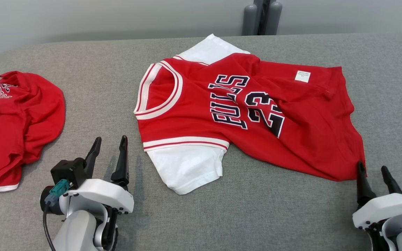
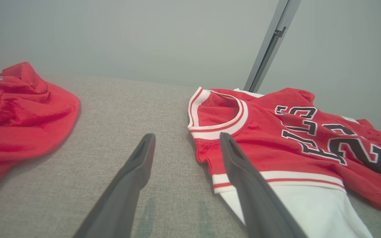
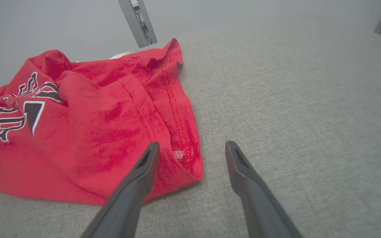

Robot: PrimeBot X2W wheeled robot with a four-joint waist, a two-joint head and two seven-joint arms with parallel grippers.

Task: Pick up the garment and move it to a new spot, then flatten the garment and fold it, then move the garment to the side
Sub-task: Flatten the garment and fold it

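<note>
On a grey table (image 1: 257, 209), a rumpled red jersey (image 1: 250, 115) is shown at centre between the left gripper (image 1: 111, 139) and right gripper (image 1: 372, 166), both with jaws apart and empty; soft and light, it is judged best pinched at shoulder and hem corner.

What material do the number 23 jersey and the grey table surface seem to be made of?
Number 23 jersey: probably soft knit fabric, matte; it wrinkles and shows stitched hems. Table surface: seemingly grey woven cloth, matte, with a fine visible weave.

A grey woven tabletop (image 1: 257, 209) meets a plain pale wall (image 1: 82, 17), with grey posts (image 1: 262, 17) behind.
</note>
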